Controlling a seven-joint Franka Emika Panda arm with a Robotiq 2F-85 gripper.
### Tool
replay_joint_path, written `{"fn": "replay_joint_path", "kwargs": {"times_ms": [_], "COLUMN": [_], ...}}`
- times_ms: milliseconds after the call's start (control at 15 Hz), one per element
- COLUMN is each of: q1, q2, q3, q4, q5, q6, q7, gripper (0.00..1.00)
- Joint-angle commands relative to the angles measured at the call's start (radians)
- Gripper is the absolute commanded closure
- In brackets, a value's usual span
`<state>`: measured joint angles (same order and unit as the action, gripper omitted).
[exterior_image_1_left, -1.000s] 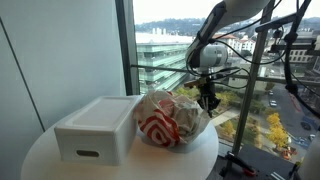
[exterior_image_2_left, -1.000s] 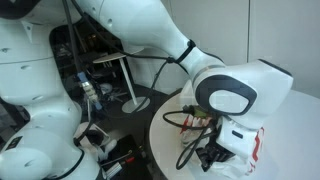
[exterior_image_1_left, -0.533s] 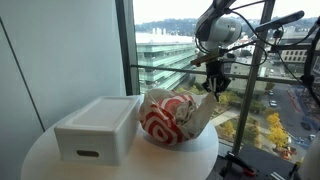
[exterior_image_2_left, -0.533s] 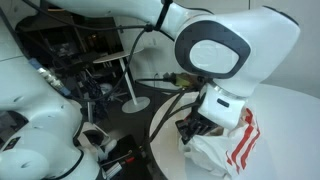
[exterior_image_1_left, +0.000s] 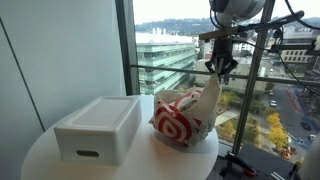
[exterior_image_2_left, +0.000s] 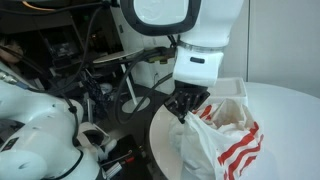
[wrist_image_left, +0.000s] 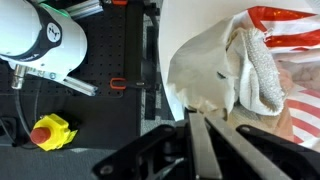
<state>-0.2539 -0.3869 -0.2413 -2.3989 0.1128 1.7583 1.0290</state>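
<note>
A white plastic bag (exterior_image_1_left: 184, 118) with a red bullseye print sits on the round white table (exterior_image_1_left: 60, 168). My gripper (exterior_image_1_left: 220, 70) is shut on the bag's top edge and holds it up, so the plastic stretches from the fingers down to the table. In an exterior view the gripper (exterior_image_2_left: 183, 108) pinches the bag (exterior_image_2_left: 225, 143) at its left upper corner. The wrist view shows the two fingers (wrist_image_left: 199, 140) closed together on a fold of the bag (wrist_image_left: 205, 78). A pale towel-like cloth (wrist_image_left: 258, 70) lies inside the open bag.
A white rectangular box (exterior_image_1_left: 98, 128) stands on the table beside the bag, and its corner (exterior_image_2_left: 232, 88) shows behind the bag. A window with a railing (exterior_image_1_left: 160, 70) runs close behind the table. A yellow-and-red stop button (wrist_image_left: 48, 130) and a white robot base (wrist_image_left: 42, 38) sit off the table.
The gripper has risen with the bag's edge held in it, pulling the bag taller and dragging it a little toward the table's window side.
</note>
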Motion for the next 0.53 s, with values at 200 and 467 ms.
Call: {"fn": "replay_joint_path", "kwargs": {"times_ms": [200,467], "q1": [0.016,0.031], "q2": [0.021,0.090], "q3": [0.093,0.105], "q4": [-0.040,-0.047], "q5": [0.000,0.022], "q6": [0.132,0.165], "q7": [-0.157,-0.220], "gripper": [1.00,0.74]}}
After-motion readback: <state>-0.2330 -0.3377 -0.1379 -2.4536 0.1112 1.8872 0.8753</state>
